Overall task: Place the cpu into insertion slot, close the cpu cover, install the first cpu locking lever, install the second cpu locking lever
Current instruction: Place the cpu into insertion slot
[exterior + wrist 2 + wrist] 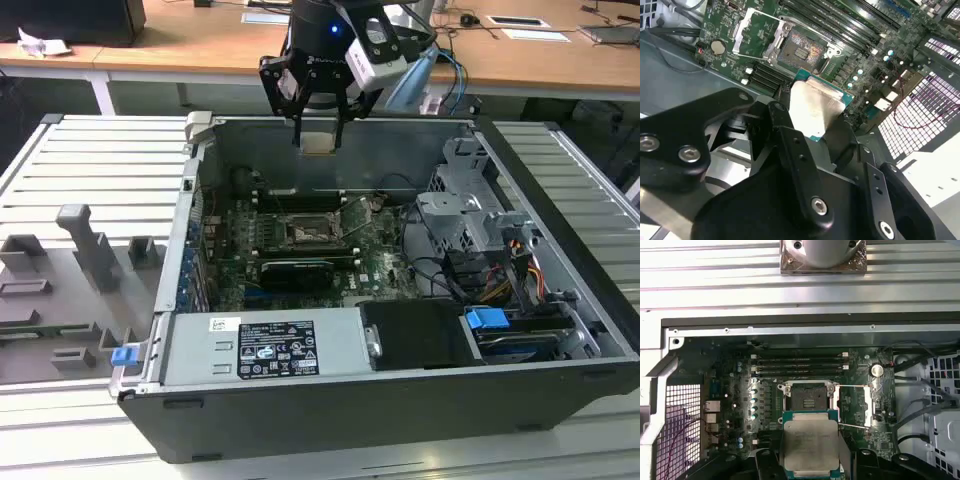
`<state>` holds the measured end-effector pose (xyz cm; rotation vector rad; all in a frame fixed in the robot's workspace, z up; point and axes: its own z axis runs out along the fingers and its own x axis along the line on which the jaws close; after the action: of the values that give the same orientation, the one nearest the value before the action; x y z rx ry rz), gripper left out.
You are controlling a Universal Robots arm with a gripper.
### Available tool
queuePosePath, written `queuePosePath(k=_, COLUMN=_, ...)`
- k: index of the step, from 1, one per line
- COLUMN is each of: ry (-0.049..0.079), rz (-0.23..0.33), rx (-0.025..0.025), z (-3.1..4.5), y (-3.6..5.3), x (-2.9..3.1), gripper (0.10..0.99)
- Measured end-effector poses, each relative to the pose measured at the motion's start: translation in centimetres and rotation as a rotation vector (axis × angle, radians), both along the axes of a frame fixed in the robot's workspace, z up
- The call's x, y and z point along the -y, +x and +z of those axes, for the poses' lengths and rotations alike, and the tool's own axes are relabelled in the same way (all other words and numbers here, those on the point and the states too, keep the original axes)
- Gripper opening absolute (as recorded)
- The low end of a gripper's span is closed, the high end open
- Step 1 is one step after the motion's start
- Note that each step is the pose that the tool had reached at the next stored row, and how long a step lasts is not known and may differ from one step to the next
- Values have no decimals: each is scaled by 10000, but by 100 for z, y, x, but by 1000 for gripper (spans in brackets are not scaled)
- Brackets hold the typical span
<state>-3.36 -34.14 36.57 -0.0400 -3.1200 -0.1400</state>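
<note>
My gripper (318, 128) hangs above the open computer case, shut on the cpu (318, 144), a flat square chip with a silvery top. In both wrist views the cpu (815, 105) (810, 440) sits flat between the black fingers (785, 125), well above the board. The insertion slot (305, 232) (802, 50) (807, 397) lies bare on the green motherboard, a little ahead of the chip. The cpu cover (752, 30) (856, 405) is swung open beside the slot. Thin wire levers (854, 426) stand released near it.
Long black memory slots (800, 365) run beside the socket. A grey power supply (265, 348) fills the case's near side, and a drive cage (470, 215) with cables stands at the exterior view's right. Grey fixtures (80, 250) lie outside the case on the left.
</note>
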Motion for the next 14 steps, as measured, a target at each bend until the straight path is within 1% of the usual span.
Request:
queuePosePath(k=2, ry=1, rz=-73, rx=1, z=0, y=1, x=0, gripper=525)
queuePosePath(k=5, ry=-1, rz=-696, rx=-1, z=-3, y=0, x=0, gripper=525)
queuePosePath(k=14, ry=-2, rz=-814, rx=-2, z=-29, y=0, x=0, gripper=525)
